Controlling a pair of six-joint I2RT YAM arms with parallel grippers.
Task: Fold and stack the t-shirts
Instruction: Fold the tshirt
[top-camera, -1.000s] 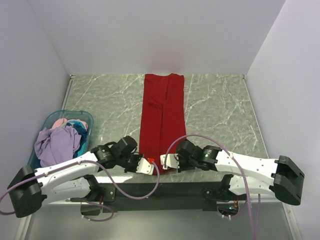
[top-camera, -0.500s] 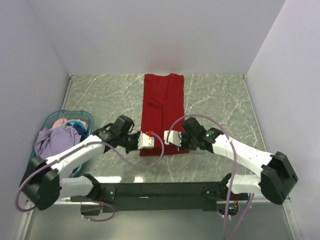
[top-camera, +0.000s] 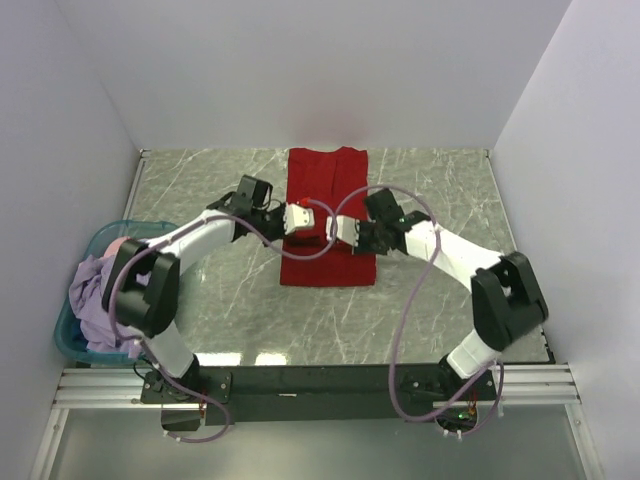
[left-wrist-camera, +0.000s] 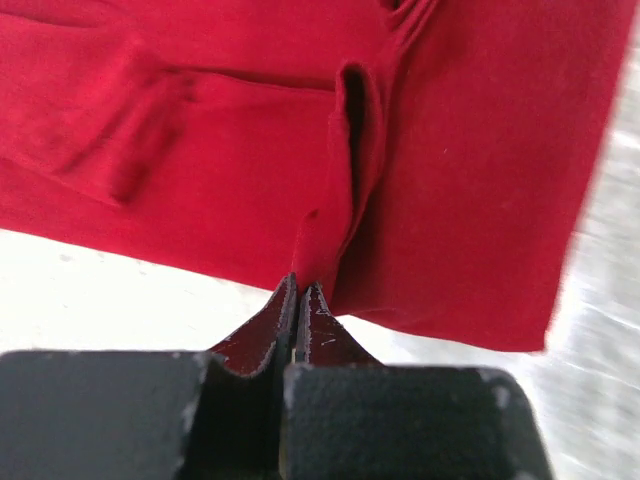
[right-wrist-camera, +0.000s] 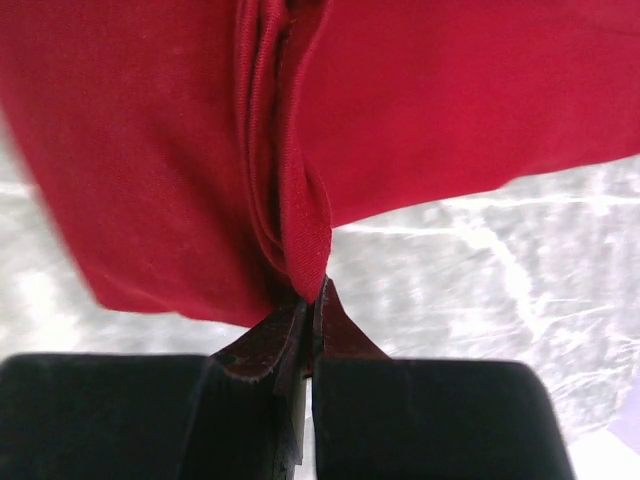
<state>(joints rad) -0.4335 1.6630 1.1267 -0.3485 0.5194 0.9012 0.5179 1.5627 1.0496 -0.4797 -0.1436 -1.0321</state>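
A red t-shirt (top-camera: 328, 190) lies on the marble table, folded into a long strip, with its near end lifted and doubled over towards the back. My left gripper (top-camera: 298, 217) is shut on the left corner of that near hem; the pinched red cloth shows in the left wrist view (left-wrist-camera: 318, 245). My right gripper (top-camera: 343, 229) is shut on the right corner; it shows in the right wrist view (right-wrist-camera: 300, 240). Both grippers hold the hem above the middle of the shirt. The fold's near edge (top-camera: 327, 273) rests on the table.
A teal basket (top-camera: 88, 300) at the left edge holds several crumpled shirts, lilac on top, pink and blue beneath. White walls close the table at back, left and right. Bare marble (top-camera: 440, 200) lies right of the shirt.
Both grippers have carried the shirt's near hem from the front edge towards the back, over the shirt's middle. The shirt now looks about two-thirds as long.
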